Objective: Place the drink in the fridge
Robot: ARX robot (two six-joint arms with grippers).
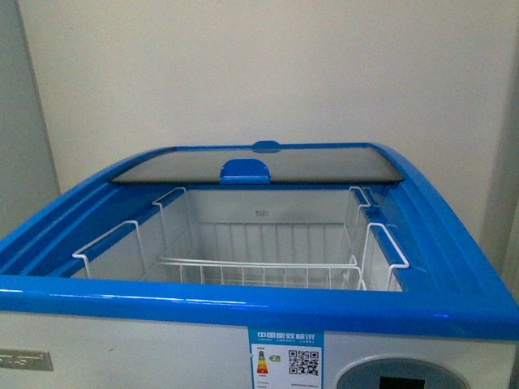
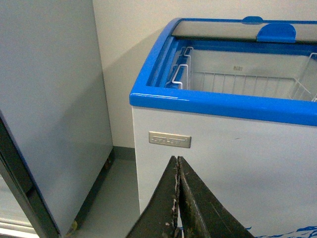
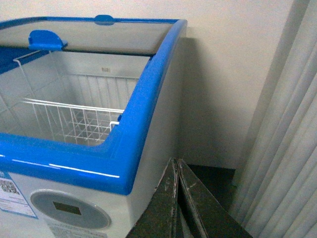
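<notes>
The fridge is a white chest freezer with a glossy blue rim, right in front of me. Its glass lid is slid to the back, so the inside is open from above. A white wire basket hangs inside and looks empty. No drink shows in any view. My left gripper is shut with nothing in it, low in front of the fridge's white front wall near its left corner. My right gripper is shut and empty too, low beside the fridge's right front corner.
A tall plain grey-white cabinet stands left of the fridge with a narrow floor gap between. A pale curtain hangs to the right. A wall runs behind the fridge. An oval grey control panel and an energy label sit on its front.
</notes>
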